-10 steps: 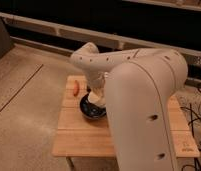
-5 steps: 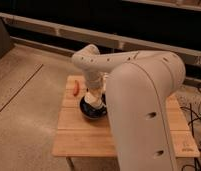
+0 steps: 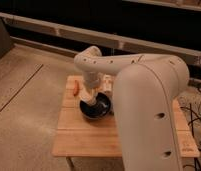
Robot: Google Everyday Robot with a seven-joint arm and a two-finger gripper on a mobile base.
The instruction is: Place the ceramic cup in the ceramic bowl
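Note:
The dark glossy ceramic bowl sits on the small wooden table, left of middle. My gripper points down from the white arm's wrist, right over the bowl and well above its rim. A pale cream shape, apparently the ceramic cup, shows at the gripper's tip over the bowl. The gripper hides most of it, so I cannot tell whether it is held or resting.
An orange object lies at the table's left back edge. A small white boxy item stands behind the bowl. My large white arm covers the table's right half. Cables lie on the floor at the right.
The wrist has shifted slightly over the bowl. The bowl, the orange object and the table have not moved.

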